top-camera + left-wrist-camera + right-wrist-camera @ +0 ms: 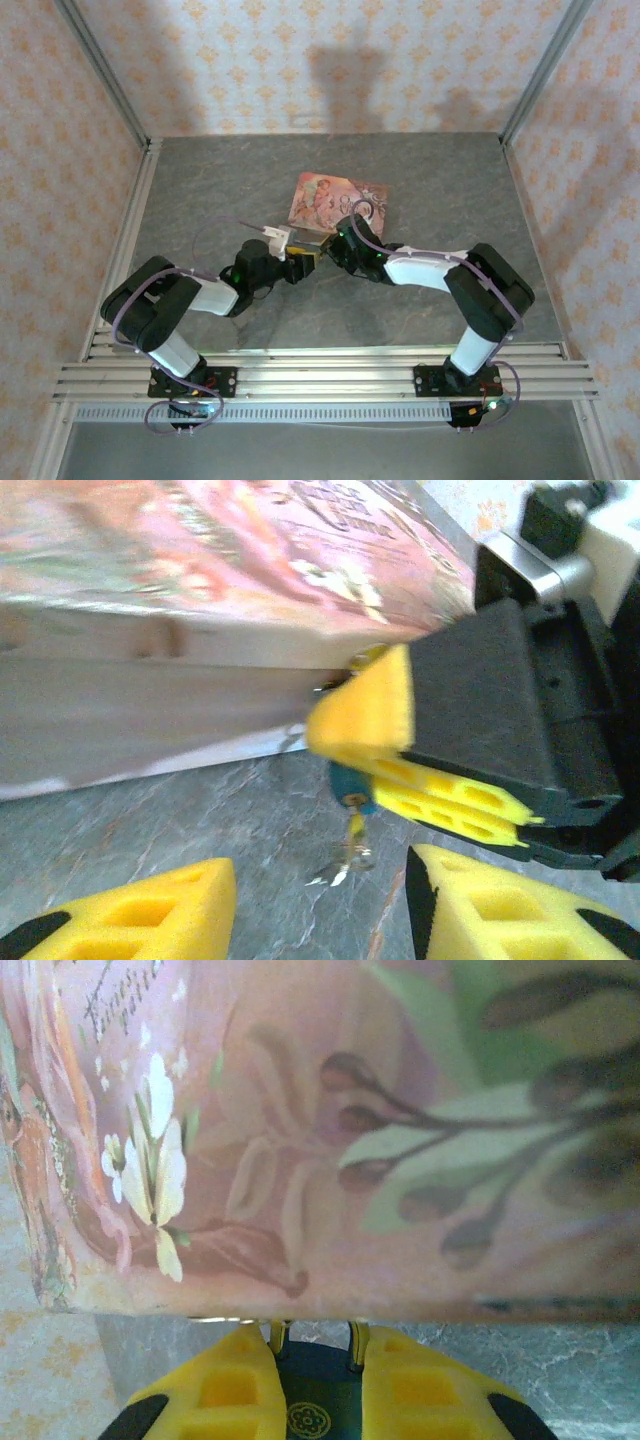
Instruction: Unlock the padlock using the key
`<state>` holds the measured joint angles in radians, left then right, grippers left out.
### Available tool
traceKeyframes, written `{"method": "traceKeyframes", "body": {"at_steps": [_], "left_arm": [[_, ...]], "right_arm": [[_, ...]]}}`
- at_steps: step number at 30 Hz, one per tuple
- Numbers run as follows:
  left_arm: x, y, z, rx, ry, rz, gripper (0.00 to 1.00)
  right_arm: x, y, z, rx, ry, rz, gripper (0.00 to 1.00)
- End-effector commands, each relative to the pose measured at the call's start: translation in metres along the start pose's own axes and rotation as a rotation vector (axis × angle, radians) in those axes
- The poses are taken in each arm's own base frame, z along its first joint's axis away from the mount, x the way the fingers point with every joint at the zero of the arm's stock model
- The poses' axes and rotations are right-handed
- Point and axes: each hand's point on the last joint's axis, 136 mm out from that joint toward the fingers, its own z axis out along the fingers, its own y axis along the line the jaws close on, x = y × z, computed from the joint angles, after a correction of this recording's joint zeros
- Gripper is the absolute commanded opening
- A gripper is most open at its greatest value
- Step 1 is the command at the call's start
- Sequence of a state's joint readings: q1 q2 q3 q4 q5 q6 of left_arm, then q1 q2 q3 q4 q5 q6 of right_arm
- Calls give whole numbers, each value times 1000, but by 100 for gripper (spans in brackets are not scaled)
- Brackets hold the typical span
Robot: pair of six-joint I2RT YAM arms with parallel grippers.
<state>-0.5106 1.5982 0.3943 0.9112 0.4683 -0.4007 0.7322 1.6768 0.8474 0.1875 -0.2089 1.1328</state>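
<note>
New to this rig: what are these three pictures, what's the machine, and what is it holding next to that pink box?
Two robot arms are bolted at the near edge of a grey table; the overhead camera sees both. Each wrist carries a camera looking past its own yellow fingertips. A pink illustrated tin lies on the table. The right gripper is shut on a small teal padlock at the tin's front edge. In the left wrist view, a small silvery key hangs below the padlock; whether it sits in the keyhole is unclear. The left gripper is open, just short of the key.
</note>
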Motion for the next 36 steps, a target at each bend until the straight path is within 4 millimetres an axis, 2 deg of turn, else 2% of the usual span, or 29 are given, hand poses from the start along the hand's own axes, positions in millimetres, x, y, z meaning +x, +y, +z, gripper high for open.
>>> {"method": "traceKeyframes", "body": {"at_steps": [1,10,17,24,28,34,36], "left_arm": [[-17,-13,-8,94,-42,-179,49],[-22,-23,4,224,-55,-374,45],[-10,-27,12,215,-22,-366,40],[-3,-21,23,207,-11,-372,36],[-2,-19,26,203,-10,-374,30],[-2,-19,27,205,-13,-361,0],[-3,-20,26,208,-14,-350,0]], "right_arm": [[18,-19,-1,48,81,96,0],[20,-18,0,42,90,96,0],[20,-14,2,36,97,95,0],[21,-13,3,36,101,98,0],[22,-15,5,39,103,100,0],[22,-17,6,41,106,105,0],[24,-17,7,41,112,105,0]]}}
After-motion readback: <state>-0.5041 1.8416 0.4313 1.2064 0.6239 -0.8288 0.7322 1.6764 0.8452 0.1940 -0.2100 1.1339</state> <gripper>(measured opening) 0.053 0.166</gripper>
